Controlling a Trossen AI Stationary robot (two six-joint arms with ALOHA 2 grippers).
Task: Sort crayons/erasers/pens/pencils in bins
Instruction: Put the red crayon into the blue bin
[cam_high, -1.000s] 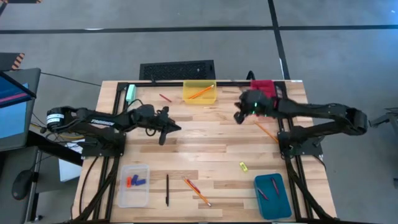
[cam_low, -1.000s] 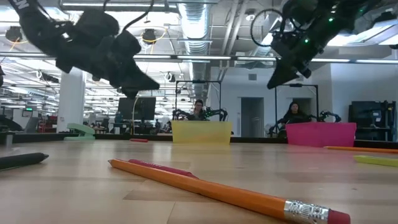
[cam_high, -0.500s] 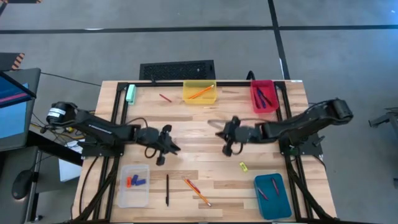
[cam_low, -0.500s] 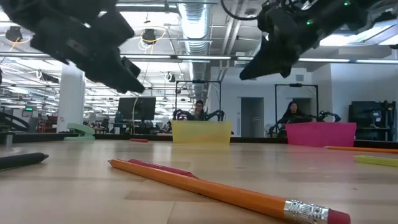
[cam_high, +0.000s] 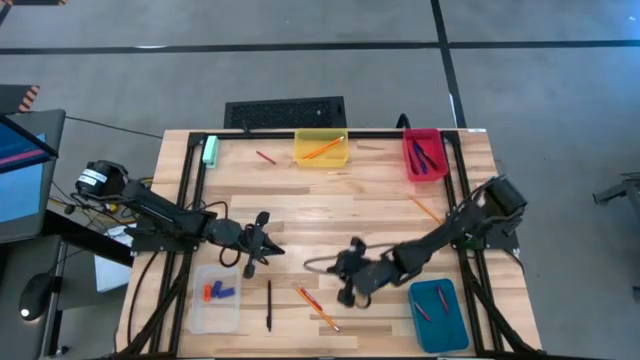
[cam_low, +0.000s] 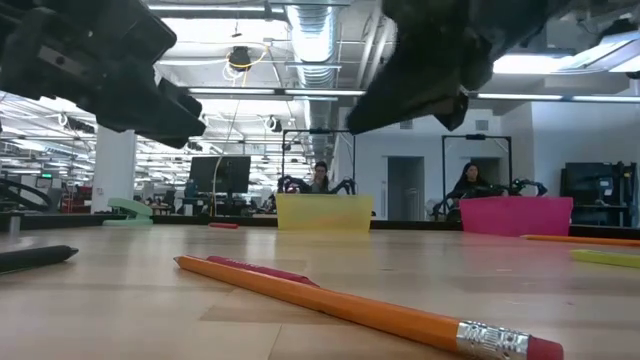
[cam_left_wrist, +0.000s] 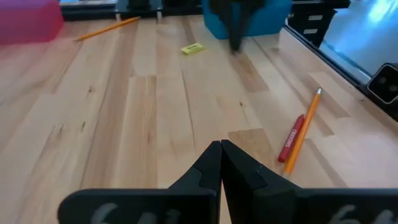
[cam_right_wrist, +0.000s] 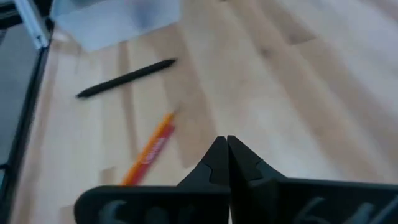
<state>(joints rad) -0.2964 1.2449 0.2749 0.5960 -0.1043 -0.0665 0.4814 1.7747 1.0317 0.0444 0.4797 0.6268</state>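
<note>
High view: the right gripper (cam_high: 347, 297), fingers pressed together on nothing, hangs over the plank-topped wooden table (cam_high: 330, 215) just beside the paired orange pencil (cam_high: 322, 316) and red crayon (cam_high: 307, 298), which lie touching. The left gripper (cam_high: 250, 270), likewise clenched empty, hovers just above a black pen (cam_high: 268, 305), beside the clear bin (cam_high: 215, 296) holding blue and red-orange erasers (cam_high: 219, 291). A yellow eraser (cam_high: 391, 267) lies loose on the table near the teal bin (cam_high: 438, 314), whose contents are thin sticks too small to name. Along the table's far edge, the yellow bin (cam_high: 321, 149) holds an orange pencil; the red bin (cam_high: 424, 154) holds dark pens. A second crayon (cam_high: 265, 157) lies beside the yellow bin, and another pencil (cam_high: 427, 211) lies below the red bin. In the low view both grippers are cut off by the frame. White lettering on the crayon wrapper (cam_left_wrist: 291, 137) is too blurred to read in the left wrist view.
</note>
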